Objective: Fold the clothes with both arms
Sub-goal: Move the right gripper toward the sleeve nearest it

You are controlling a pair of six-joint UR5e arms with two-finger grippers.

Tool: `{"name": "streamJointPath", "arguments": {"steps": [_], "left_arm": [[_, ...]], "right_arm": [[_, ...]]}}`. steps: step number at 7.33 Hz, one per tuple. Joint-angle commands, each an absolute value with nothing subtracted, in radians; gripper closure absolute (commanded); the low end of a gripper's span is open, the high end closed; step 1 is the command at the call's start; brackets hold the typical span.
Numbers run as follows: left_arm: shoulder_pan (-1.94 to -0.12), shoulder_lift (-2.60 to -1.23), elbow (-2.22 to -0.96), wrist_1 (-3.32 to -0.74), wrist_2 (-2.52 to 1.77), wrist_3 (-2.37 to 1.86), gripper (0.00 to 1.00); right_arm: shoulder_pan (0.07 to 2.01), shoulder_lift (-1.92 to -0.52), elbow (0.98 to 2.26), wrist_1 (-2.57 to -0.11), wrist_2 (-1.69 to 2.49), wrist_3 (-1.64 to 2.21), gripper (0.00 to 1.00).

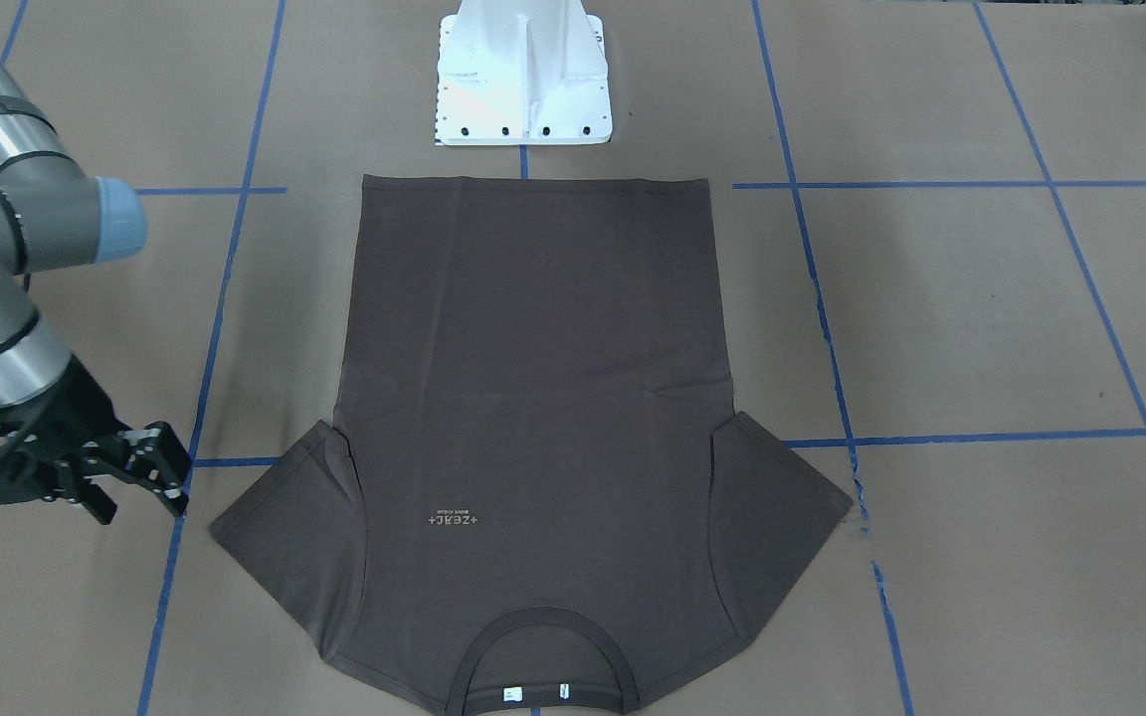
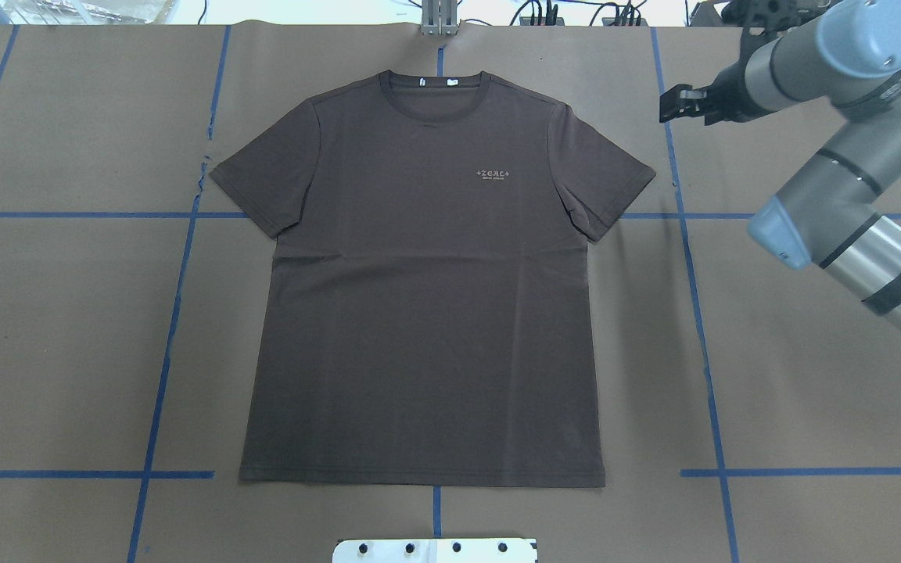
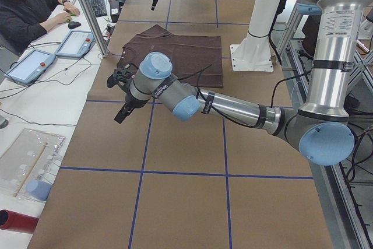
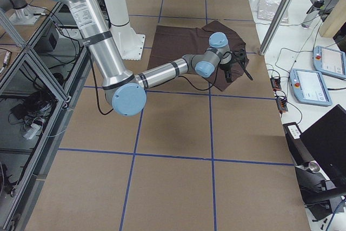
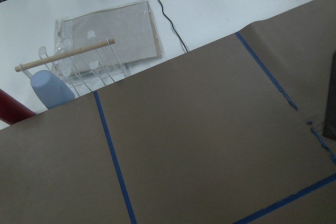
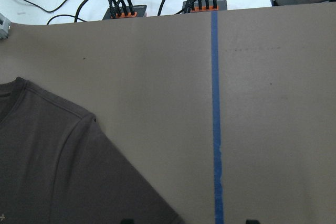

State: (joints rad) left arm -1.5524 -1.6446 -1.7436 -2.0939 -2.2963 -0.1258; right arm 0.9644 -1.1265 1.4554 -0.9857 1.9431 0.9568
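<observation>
Brown-papered table [image 2: 67, 352], blue tape grid [image 2: 163, 375]; dark brown T-shirt [image 2: 419, 313] spread flat, centre.

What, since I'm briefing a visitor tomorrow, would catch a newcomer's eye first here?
A dark brown T-shirt lies flat, front up, mid-table, collar away from the robot. The right gripper hangs open just off one sleeve; the left arm stretches over the paper on the other side.

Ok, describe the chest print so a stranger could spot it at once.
A dark brown T-shirt lies flat mid-table. Below its collar, on the side of the right arm, sits the chest print: small pale lettering, unlike the white neck tags.
</observation>
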Motion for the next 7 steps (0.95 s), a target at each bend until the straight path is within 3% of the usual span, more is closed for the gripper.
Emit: {"name": "streamJointPath", "arguments": {"steps": [1, 4, 7], "left_arm": [[-1.554, -1.643, -1.749, -2.094, -2.296, -0.126, 0.00], [-1.554, -1.641, -1.750, -2.094, -2.296, -0.126, 0.00], [-1.554, -1.643, -1.750, -2.094, -2.296, -0.126, 0.00]], "right_arm": [[0.902, -1.102, 1.393, -0.985, 1.876, 0.959, 0.30], [0.867, -1.074, 1.258, -0.893, 1.822, 0.957, 0.33], [0.847, -1.071, 1.230, -0.867, 1.812, 0.957, 0.34]]}}
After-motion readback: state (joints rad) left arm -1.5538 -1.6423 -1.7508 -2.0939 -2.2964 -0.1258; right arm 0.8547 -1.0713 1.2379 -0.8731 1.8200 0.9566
